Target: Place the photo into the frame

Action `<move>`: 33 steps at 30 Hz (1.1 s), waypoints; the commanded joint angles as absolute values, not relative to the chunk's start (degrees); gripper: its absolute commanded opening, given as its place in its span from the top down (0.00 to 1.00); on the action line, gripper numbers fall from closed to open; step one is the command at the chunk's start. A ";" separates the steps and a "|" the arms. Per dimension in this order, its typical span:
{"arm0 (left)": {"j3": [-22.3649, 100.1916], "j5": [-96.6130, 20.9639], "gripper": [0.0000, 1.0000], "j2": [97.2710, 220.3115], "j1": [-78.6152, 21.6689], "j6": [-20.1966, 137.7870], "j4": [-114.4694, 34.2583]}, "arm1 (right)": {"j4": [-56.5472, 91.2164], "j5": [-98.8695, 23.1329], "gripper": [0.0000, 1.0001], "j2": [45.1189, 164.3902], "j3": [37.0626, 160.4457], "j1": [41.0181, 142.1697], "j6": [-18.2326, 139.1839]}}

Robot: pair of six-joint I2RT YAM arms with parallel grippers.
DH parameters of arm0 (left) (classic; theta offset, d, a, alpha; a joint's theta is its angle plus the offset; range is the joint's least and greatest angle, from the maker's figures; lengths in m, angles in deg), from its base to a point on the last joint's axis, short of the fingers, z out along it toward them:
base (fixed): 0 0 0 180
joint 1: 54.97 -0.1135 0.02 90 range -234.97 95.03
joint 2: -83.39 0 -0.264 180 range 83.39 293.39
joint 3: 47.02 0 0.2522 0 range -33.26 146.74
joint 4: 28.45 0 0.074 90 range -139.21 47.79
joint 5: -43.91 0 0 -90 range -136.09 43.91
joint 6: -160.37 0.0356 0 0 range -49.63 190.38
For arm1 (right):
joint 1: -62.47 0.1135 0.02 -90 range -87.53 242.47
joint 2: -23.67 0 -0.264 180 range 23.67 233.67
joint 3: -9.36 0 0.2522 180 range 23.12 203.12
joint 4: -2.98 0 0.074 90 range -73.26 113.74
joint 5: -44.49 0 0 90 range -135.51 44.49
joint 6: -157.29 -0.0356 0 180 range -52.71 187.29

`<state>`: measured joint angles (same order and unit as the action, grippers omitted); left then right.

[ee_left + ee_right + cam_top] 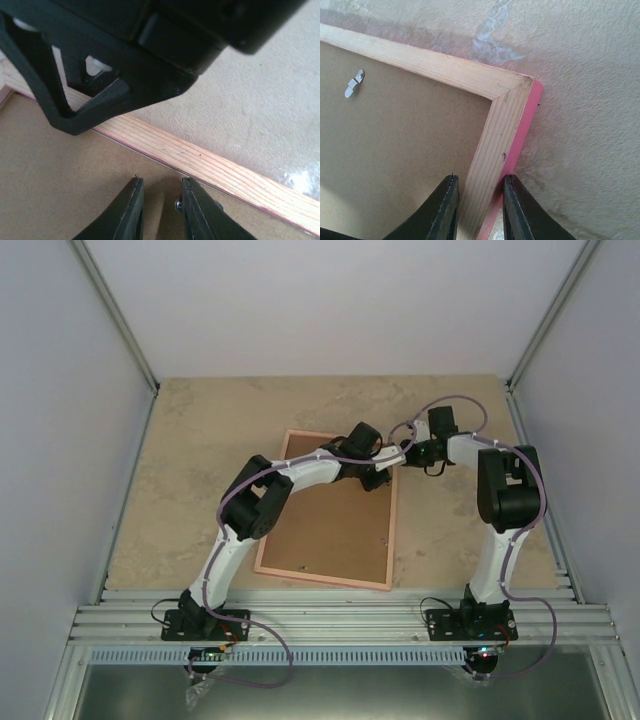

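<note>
The pink frame (321, 578) lies face down on the table, its bare wood back up, with the brown backing board (330, 530) set in it. The photo is hidden. My right gripper (402, 458) is at the frame's far right corner. In the right wrist view its fingers (449, 200) straddle the wood rail (445, 62), one on the board side and one against the pink outer edge. My left gripper (383, 478) is just beside it, over the board (60, 190) next to the rail (200, 160). It is open, with a small metal clip (178, 205) at its right finger.
A metal turn clip (354, 83) sits on the backing board near the far rail. My right gripper's black body (125, 60) hangs close above the left one. Beige table (200, 430) surrounds the frame, with white walls on three sides.
</note>
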<state>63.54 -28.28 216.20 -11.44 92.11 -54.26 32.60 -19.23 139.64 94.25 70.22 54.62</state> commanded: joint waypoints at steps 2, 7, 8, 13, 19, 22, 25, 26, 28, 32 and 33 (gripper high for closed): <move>65.47 -23.21 0.76 218.04 -13.27 100.15 -63.03 | 42.50 -19.97 1.00 144.27 90.82 72.40 57.10; 67.68 -17.77 0.74 216.50 -16.01 100.37 -62.72 | 42.16 -19.58 1.00 144.08 90.34 72.40 57.25; 67.68 -17.41 0.74 215.77 -16.23 101.04 -62.38 | 42.10 -19.63 1.00 144.06 90.29 72.40 57.27; 65.91 -17.70 0.72 213.90 -16.38 108.81 -62.45 | 42.09 -19.24 0.99 144.34 90.40 72.40 57.11; 68.51 -16.08 0.72 216.46 -15.24 117.74 -69.11 | 42.14 -19.55 0.99 144.18 90.28 72.40 56.71; 69.00 -19.05 0.72 217.63 -13.53 118.63 -69.51 | 42.06 -19.72 1.00 144.30 90.20 72.40 56.46; 69.64 -20.98 0.73 218.82 -12.26 118.72 -69.87 | 42.15 -19.83 1.00 144.58 90.43 72.33 56.41; 69.69 -21.56 0.73 219.26 -11.92 118.57 -69.87 | 42.22 -19.77 0.99 144.61 90.42 72.31 56.39; 69.79 -23.30 0.74 220.00 -11.57 117.63 -69.31 | 42.21 -19.84 1.00 144.57 90.39 72.31 56.37; 69.84 -26.91 0.80 221.10 -11.55 113.66 -66.84 | 41.94 -19.96 0.99 144.20 89.84 72.32 56.31; 69.77 -27.93 0.81 221.37 -11.55 112.64 -65.88 | 41.86 -19.98 1.00 144.08 89.71 72.31 56.30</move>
